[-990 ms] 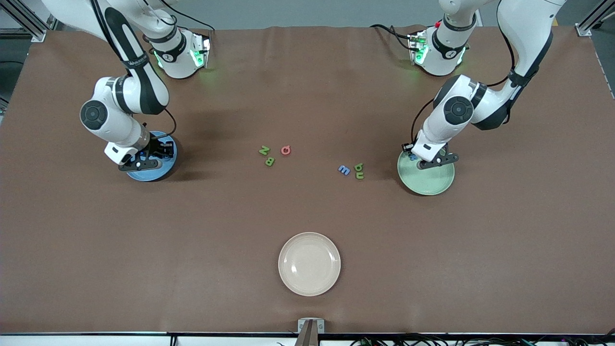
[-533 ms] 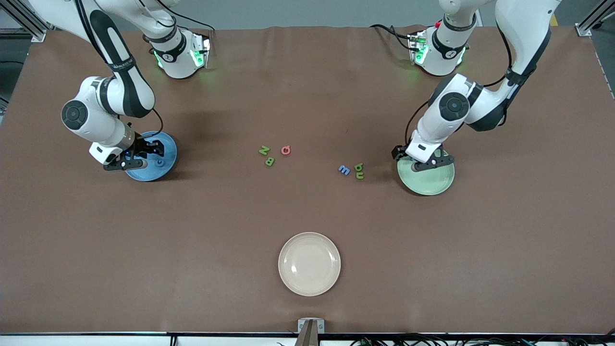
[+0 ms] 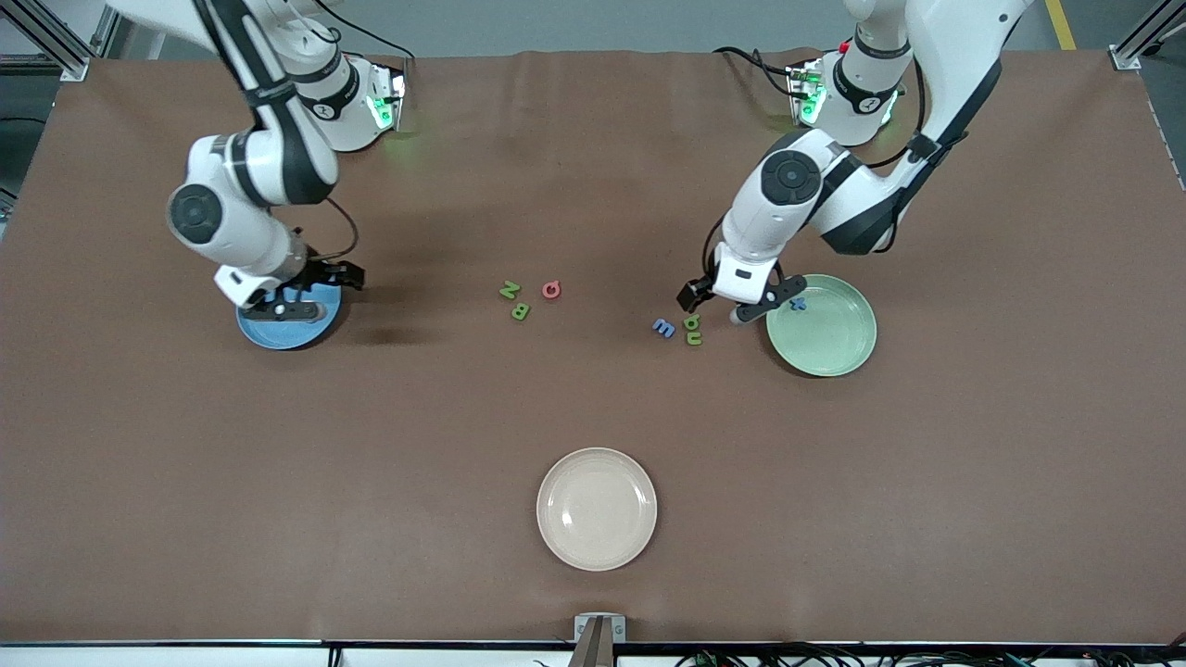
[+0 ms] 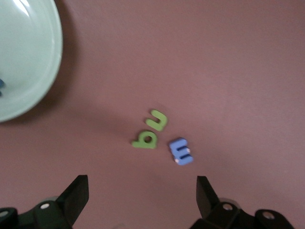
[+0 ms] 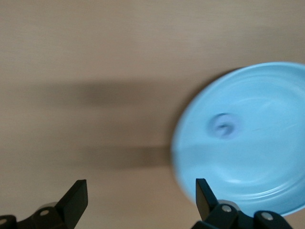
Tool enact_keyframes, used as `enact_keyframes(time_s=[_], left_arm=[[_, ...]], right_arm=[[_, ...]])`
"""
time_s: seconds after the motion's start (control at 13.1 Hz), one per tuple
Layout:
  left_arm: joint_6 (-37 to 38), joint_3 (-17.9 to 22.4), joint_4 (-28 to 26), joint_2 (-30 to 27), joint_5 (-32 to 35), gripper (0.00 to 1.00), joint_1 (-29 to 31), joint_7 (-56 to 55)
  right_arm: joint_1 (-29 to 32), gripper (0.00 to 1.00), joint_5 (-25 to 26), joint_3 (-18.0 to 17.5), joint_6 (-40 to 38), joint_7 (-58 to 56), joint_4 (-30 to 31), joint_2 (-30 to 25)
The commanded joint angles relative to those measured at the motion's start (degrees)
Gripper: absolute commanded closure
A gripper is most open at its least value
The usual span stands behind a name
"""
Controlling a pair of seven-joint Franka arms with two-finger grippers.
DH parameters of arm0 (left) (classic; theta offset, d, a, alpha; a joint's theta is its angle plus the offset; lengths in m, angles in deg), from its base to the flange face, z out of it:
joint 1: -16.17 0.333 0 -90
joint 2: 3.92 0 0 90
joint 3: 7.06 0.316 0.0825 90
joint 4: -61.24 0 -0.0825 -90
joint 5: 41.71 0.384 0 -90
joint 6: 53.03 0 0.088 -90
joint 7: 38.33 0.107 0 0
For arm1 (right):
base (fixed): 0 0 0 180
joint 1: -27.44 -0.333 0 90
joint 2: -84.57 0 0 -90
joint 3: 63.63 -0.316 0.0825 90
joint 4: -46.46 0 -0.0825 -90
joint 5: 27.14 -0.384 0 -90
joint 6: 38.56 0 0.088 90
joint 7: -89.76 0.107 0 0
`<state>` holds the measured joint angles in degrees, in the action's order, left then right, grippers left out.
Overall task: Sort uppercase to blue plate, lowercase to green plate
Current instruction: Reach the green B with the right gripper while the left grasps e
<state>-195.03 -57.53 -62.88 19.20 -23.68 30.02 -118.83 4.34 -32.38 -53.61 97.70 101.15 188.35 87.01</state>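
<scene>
Sorting foam letters: one piece each on the blue and green plates, six on the cloth

Hanging over the table between the green plate [image 3: 822, 326] and the loose lowercase pieces, the left gripper [image 3: 737, 306] has its jaws spread wide and holds nothing. Its wrist view looks down on the blue m [image 4: 181, 151] and two green lowercase letters, the b/q shape [image 4: 145, 140] and the n/u shape [image 4: 157, 119], packed close together on the brown table cover [image 3: 593, 398], near the plate's rim toward the table's middle. A blue cross-shaped piece [image 3: 797, 303] lies in the green plate near its rim on the side toward the robots' edge of the table.

Toward the right arm's end, the right gripper [image 3: 310, 287] hangs over the blue plate [image 3: 289, 324], at the rim toward the robots, jaws likewise wide and empty. A blurred blue letter G [image 5: 223, 125] lies in that plate.

Near the table's middle sit the green N [image 3: 510, 290], green B [image 3: 520, 311] and red-pink Q [image 3: 551, 289], close together. A cream plate [image 3: 597, 509] sits near the middle of the front camera's edge.
</scene>
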Motion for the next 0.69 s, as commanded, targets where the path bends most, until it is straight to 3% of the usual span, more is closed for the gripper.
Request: enact_keyframes(time_s=[0.0, 0.23, 0.38, 0.53, 0.61], left_arm=[[1.98, 1.50, 6.60, 6.04, 1.13, 0.00, -3.10, -7.09], [2.07, 12.54, 12.49, 10.35, 3.41, 0.00, -16.25, -19.93], [2.07, 18.37, 15.04, 12.55, 3.41, 0.00, -22.70, -21.80], [2.07, 18.92, 16.19, 14.14, 3.41, 0.01, -23.60, -22.60], [2.07, 18.83, 16.20, 14.41, 3.41, 0.06, -23.60, -22.60]], right_arm=[[-9.57, 0.00, 0.84, 0.27, 2.76, 14.57, -0.39, -0.69], [-17.40, 0.00, 0.14, 0.27, 9.17, 29.00, -2.32, 3.25], [-21.45, 0.05, 0.14, 0.27, 14.09, 38.66, -4.25, 8.07], [-24.09, 0.10, 0.14, 0.27, 16.13, 47.28, -8.37, 13.43], [-24.63, 0.13, 0.14, 0.27, 16.05, 49.84, -10.83, 15.55]])
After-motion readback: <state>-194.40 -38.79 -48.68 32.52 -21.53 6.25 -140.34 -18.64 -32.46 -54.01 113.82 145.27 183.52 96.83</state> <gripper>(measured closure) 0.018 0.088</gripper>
